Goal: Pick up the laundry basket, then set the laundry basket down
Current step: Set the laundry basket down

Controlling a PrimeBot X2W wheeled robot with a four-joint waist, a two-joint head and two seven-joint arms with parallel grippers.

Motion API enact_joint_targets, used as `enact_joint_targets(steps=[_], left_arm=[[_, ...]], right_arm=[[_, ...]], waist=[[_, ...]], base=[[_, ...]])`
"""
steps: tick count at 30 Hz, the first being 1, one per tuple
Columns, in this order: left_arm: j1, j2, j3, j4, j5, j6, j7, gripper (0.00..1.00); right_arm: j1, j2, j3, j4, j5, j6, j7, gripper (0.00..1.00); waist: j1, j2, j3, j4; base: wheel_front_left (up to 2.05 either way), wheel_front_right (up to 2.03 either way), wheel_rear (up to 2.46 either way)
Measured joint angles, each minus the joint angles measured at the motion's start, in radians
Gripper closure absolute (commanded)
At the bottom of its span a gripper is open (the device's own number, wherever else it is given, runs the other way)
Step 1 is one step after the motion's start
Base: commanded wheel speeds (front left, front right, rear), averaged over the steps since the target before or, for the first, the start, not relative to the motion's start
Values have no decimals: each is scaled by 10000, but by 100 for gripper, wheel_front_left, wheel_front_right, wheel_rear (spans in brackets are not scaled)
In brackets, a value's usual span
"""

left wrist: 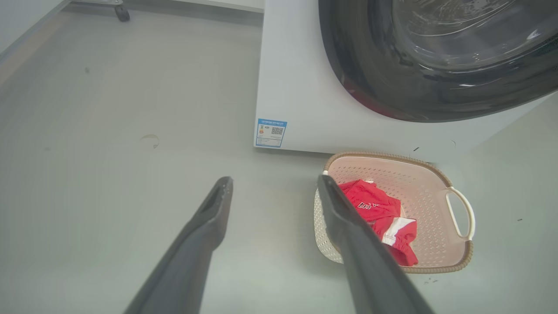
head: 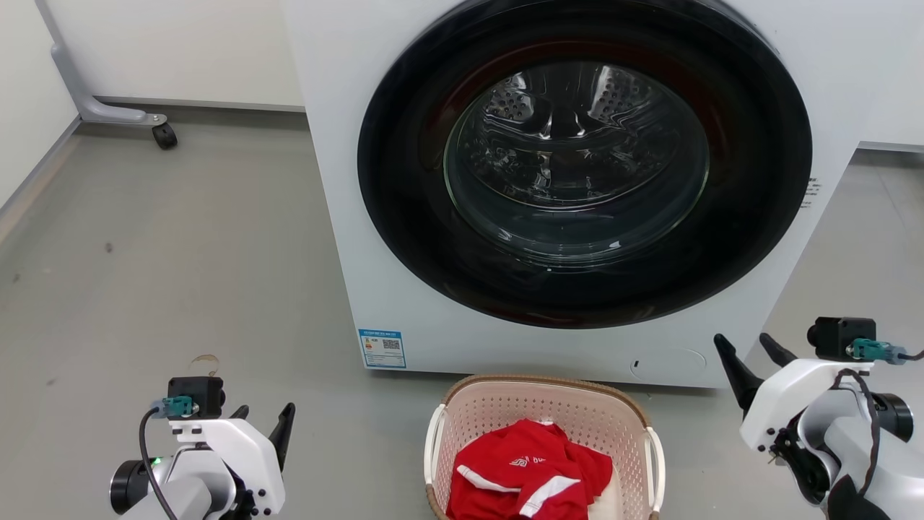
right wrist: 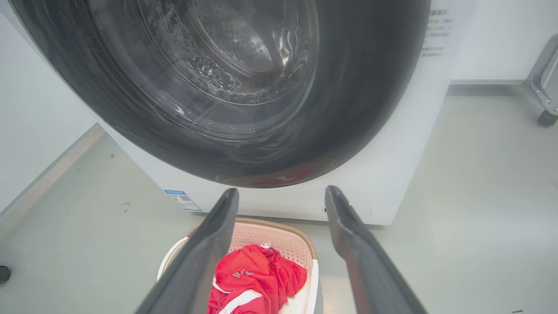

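Grey floor (head: 180, 274), white washer (head: 328, 108), possibly wheeled stand (head: 108, 110).

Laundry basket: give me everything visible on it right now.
The laundry basket is a pale pinkish-cream, rounded-rectangular tub of perforated plastic with a brown woven-look rim and a white handle on each side. It sits upright on the grey floor just before the washer; I cannot tell whether they touch. A crumpled red garment with white trim lies inside. The left gripper and right gripper flank it, open, clear of it.
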Motion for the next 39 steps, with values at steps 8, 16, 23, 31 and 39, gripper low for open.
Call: enact_joint_targets(steps=[8, 16, 23, 31, 39], left_arm=[[216, 481, 171, -917, 75, 474, -234, 0], [813, 1519, 508, -2493, -15, 1423, -353, 0], [1672, 3037, 1035, -5127, -119, 3007, -407, 0], [2506, 4449, 1634, -8230, -119, 4637, -408, 0], [2972, 5187, 1841, -10082, -119, 5657, -408, 0]], right_arm=[[488, -272, -1379, -556, -1058, 0, -2, 0], [1113, -686, -2548, -949, -1921, -2, -4, 0], [1748, -880, -3409, -1233, -2550, -2, -10, 0], [2082, -878, -4054, -1630, -3106, -2, -10, 0], [2475, -876, -4736, -2044, -3611, -4, 96, 0]], waist=[[0, 0, -32, 3], [-1, 0, -160, -12], [0, 0, -263, 34], [0, 0, -323, 110], [0, 0, -319, 159]], base=[[0, 0, 0], [0, 0, 0], [0, 0, 0], [0, 0, 0], [0, 0, 0]])
